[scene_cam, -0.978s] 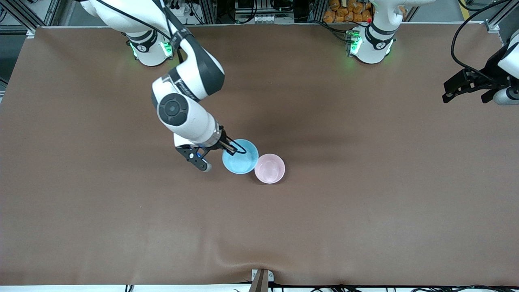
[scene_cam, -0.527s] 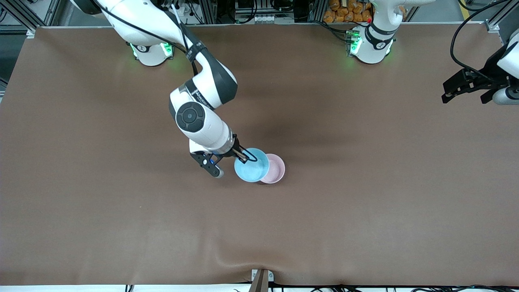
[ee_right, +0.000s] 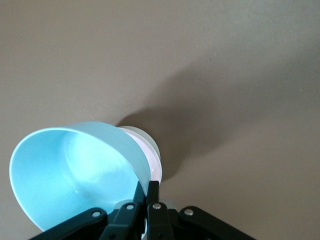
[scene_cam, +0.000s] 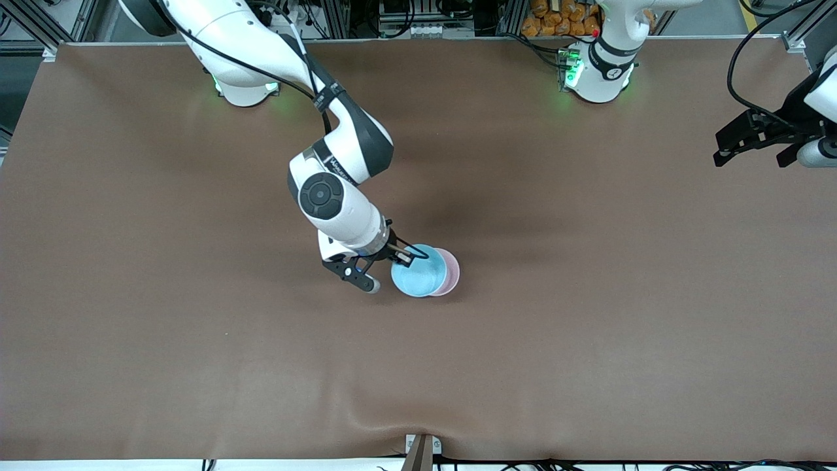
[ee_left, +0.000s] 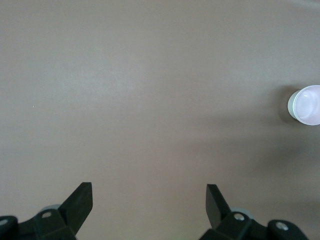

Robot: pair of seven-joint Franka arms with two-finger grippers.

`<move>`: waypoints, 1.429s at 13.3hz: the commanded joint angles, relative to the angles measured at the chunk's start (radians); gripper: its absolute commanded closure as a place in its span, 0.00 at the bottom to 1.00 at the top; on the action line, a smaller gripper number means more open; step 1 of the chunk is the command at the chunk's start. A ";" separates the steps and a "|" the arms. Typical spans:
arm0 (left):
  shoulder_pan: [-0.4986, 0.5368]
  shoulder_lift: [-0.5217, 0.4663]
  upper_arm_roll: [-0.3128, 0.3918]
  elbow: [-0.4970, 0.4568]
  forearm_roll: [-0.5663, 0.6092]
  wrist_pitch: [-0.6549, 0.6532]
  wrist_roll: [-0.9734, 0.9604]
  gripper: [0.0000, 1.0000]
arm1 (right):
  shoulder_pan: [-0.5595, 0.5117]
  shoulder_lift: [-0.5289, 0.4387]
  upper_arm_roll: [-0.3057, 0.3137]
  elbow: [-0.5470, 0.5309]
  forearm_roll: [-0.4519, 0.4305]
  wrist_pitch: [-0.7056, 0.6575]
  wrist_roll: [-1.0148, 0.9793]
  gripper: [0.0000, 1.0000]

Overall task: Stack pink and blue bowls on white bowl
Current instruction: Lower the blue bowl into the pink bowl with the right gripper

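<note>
My right end effector is clamped shut on the rim of the blue bowl, carrying it tilted over the pink bowl, which sits mid-desk and peeks out from under it toward the left arm's end. In the right wrist view the pink bowl seems to rest in a white bowl, though only a sliver of its rim shows. To finish this well, I'd shift the blue bowl a touch more toward the left arm's end until the rims line up, level it, lower gently, and only then let go. My left end effector waits spread wide over the desk's edge, holding nothing.
</note>
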 commanded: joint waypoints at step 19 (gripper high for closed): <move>-0.006 0.006 0.003 0.016 -0.015 0.001 0.020 0.00 | 0.050 0.117 -0.011 0.033 0.093 0.093 -0.013 1.00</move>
